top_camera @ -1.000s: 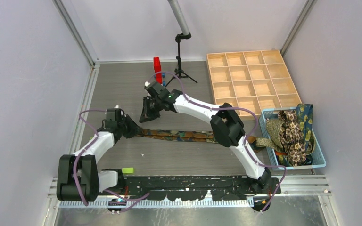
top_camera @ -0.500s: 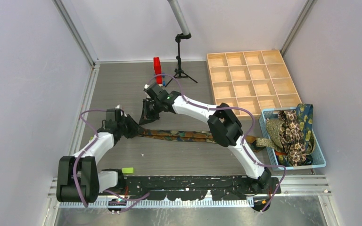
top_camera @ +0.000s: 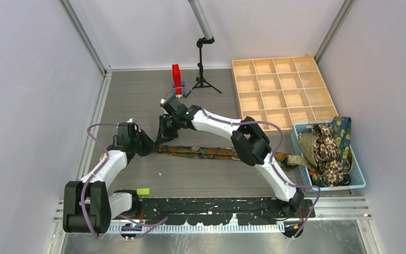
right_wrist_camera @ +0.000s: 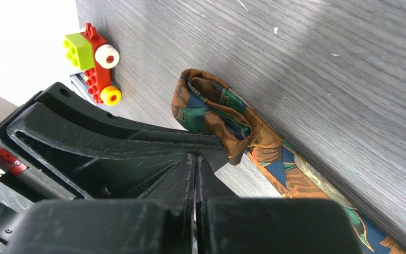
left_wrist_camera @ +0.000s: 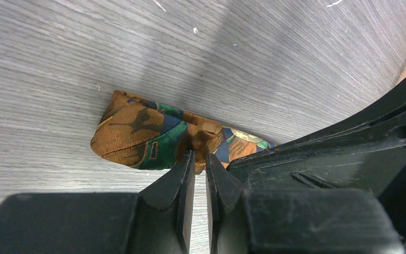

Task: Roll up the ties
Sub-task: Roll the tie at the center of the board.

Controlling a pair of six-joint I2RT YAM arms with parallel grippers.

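1. Grey wood-grain table (top_camera: 201, 177) between pale walls. One patterned tie (top_camera: 206, 152) lies stretched flat across it, running from the light blue basket (top_camera: 360, 182) on the right toward the left arm.
2. Its left end is doubled over into a small loose fold (left_wrist_camera: 137, 137) of orange, green and navy (the first turn of a roll, I judge, not a finished coil).
3. Left gripper (left_wrist_camera: 200, 159) has its jaws drawn nearly together with only a slit between them. The tips appear to nip the edge of that fold, probably to pin the turn so it does not spring open.
4. Right gripper (right_wrist_camera: 195, 161) is fully closed on nothing, poised just beside the fold on its far side. Closed fingers make a blunt pusher, which would suit nudging the fabric over.
5. The other ties (top_camera: 325, 151) are heaped in the basket, out of the way of the working area.
6. The task looks to be at an early stage, since nearly the whole length of this tie lies unrolled. The risk I see is smooth fabric sliding out of so shallow a pinch.
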